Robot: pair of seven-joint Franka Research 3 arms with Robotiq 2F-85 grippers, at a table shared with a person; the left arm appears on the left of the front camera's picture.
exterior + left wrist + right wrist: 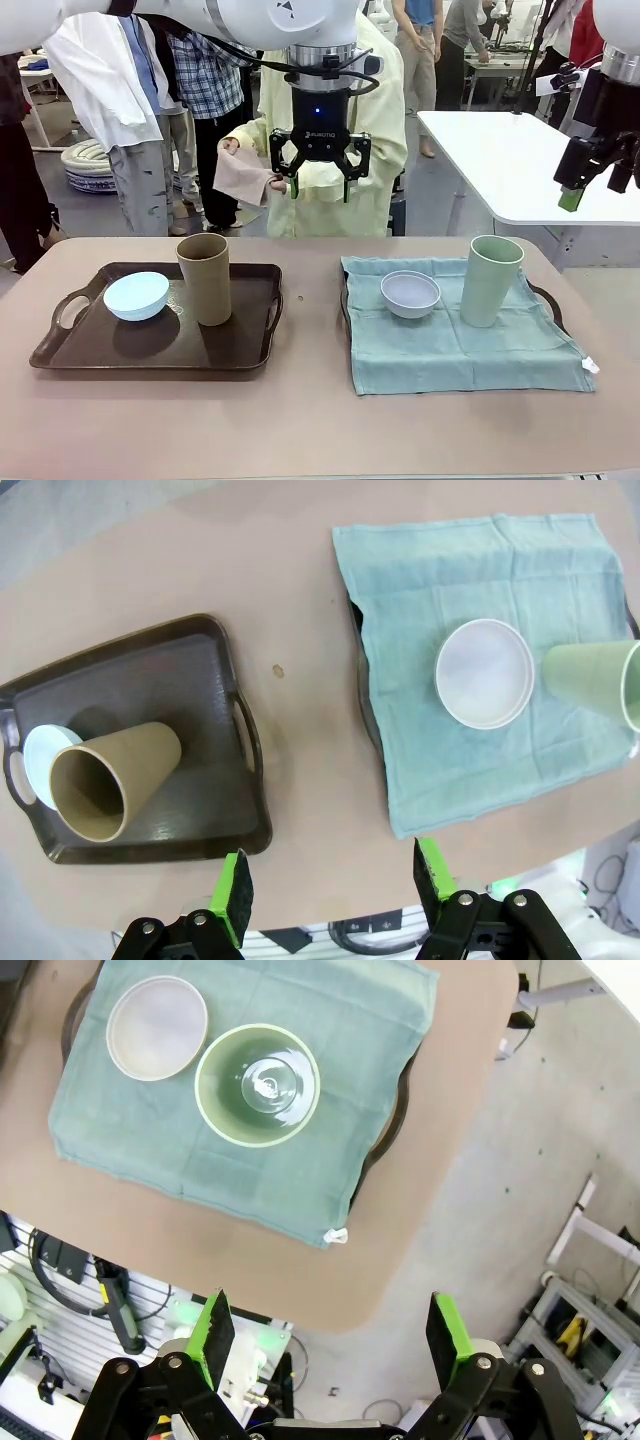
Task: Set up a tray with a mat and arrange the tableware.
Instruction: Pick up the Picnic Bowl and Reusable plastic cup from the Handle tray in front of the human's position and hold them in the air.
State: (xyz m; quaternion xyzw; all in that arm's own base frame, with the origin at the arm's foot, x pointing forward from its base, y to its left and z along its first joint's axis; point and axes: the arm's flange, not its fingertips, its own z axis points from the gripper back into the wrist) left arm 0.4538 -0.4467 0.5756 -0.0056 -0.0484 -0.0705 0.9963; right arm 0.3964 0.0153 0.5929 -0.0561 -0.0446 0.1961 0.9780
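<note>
On the right tray (548, 300), a green mat (450, 350) carries the white bowl (410, 293) and green cup (491, 280); we judge the blue bowl (136, 296) and tan cup (204, 279) wait on the bare left tray (250, 355) for the person's cloth (240, 175). Left gripper (320, 192) and right gripper (330, 1325) hang raised, open and empty; onlookers (200, 80) stand beyond the brown table (300, 420).
</note>
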